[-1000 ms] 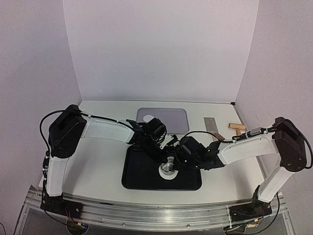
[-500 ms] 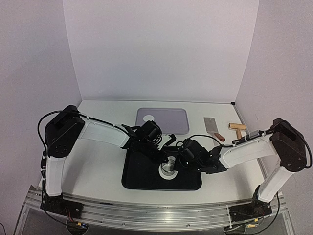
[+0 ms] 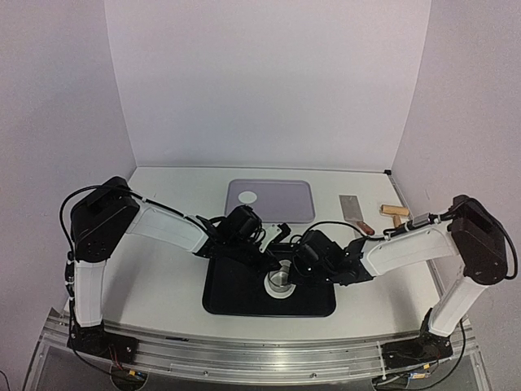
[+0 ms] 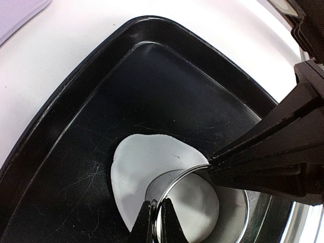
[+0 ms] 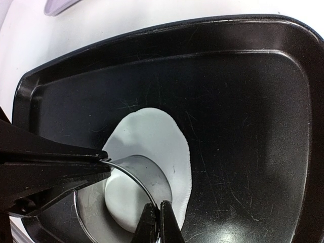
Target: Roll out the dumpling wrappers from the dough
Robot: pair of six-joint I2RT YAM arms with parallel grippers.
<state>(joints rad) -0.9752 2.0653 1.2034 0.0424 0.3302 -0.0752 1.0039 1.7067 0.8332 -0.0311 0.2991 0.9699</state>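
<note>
— Where's the dough from your claws?

— On the black rectangular tray (image 3: 236, 303), the flat white dough sheet (image 5: 162, 136) lies straight under the round metal ring cutter (image 5: 134, 172). Your left gripper (image 4: 158, 223) and right gripper (image 5: 158, 223) pinch its opposite walls.

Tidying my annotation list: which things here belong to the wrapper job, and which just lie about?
Wrapper job: flat white dough sheet, round metal ring cutter pinched by left gripper and right gripper, black tray, round white wrapper on lavender tray, T-shaped wooden dough roller.
Lying about: flat metal cleaver with reddish handle.
</note>
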